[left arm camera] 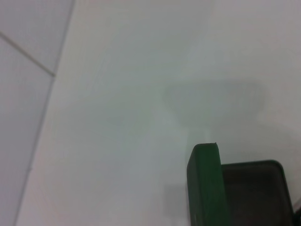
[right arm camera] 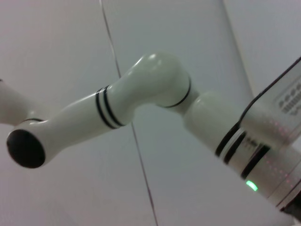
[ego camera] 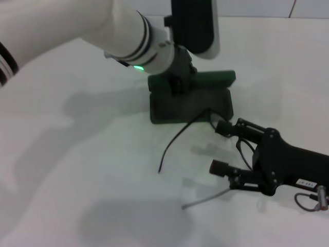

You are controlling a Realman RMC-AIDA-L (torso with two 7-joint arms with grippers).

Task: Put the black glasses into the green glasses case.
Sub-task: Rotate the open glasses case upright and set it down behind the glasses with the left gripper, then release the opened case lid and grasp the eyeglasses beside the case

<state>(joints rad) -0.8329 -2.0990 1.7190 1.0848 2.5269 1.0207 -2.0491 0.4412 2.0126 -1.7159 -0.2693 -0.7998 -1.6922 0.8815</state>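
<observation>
Black glasses (ego camera: 205, 117) half in open green glasses case (ego camera: 190, 105); right gripper (ego camera: 222, 147) spread beside; left gripper on case, state untellable.

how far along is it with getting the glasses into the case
Done: the green glasses case stands open, with the left gripper at its lid. Now: the right gripper is open beside the black glasses at the case's front edge, one temple arm trailing onto the table. Left: getting them fully inside.
</observation>
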